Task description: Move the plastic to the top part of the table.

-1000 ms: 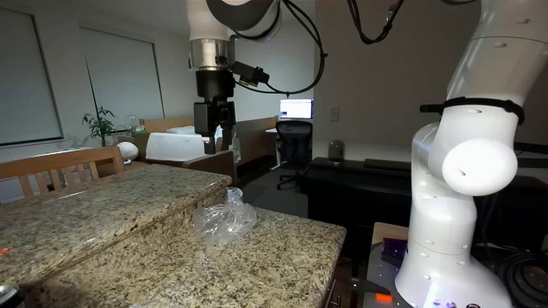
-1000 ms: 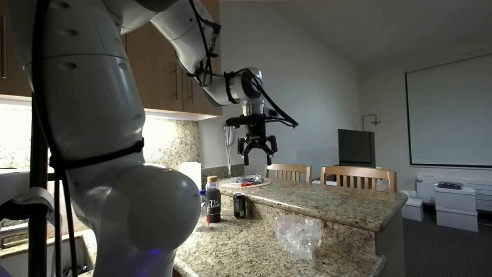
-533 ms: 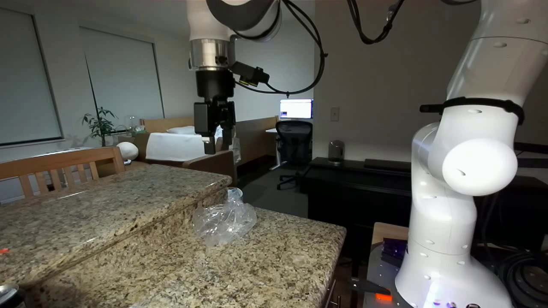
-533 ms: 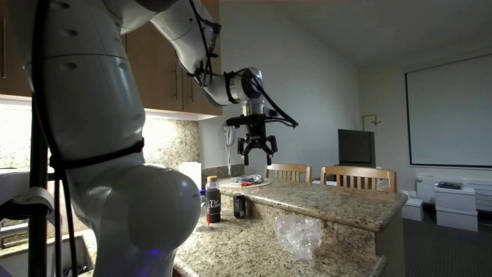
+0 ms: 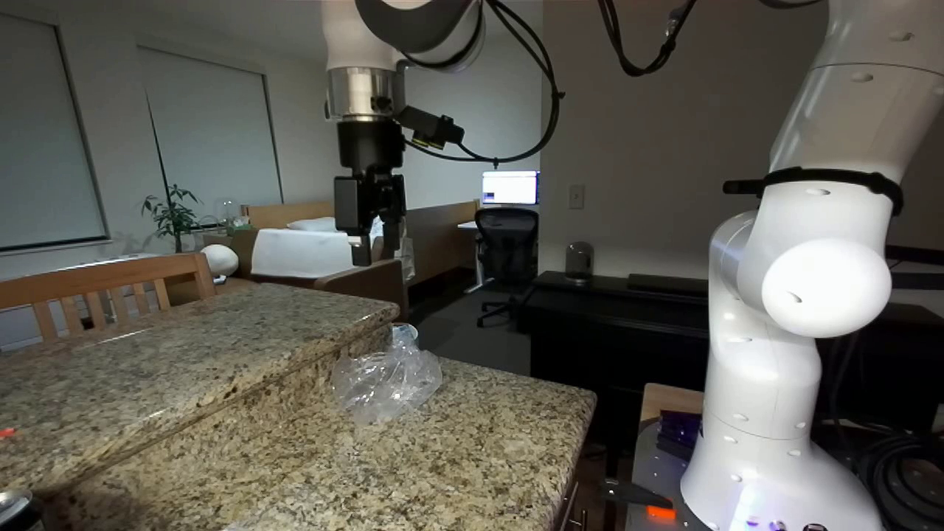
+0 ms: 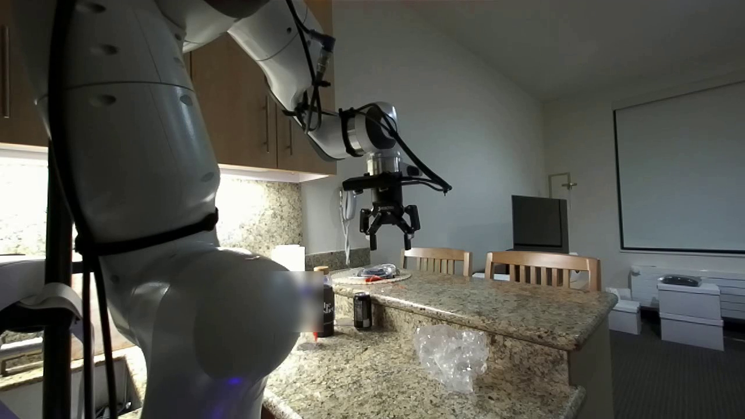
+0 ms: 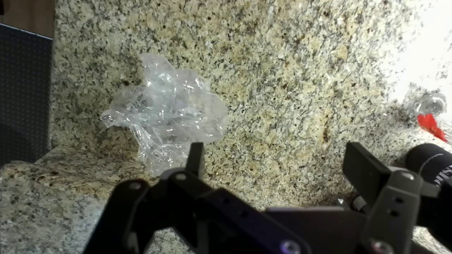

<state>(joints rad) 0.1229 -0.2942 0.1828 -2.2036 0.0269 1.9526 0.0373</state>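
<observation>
A crumpled clear plastic (image 5: 387, 387) lies on the lower granite counter (image 5: 383, 472), close to the step up to the raised counter (image 5: 192, 346). It also shows beside the step in an exterior view (image 6: 451, 356) and at the left of centre in the wrist view (image 7: 173, 113). My gripper (image 6: 390, 241) is open and empty, pointing down, high above the counters and apart from the plastic. In the wrist view its fingers (image 7: 275, 153) are wide apart with granite seen between them. The left finger covers a little of the plastic's lower right edge there.
A black can (image 6: 362, 311) and a dark bottle (image 6: 327, 314) stand on the lower counter by the step. A round mat with bagged items (image 6: 378, 272) lies on the raised counter's far end. Wooden chairs (image 6: 544, 267) stand behind it. A red piece (image 7: 430, 126) lies near the bottle.
</observation>
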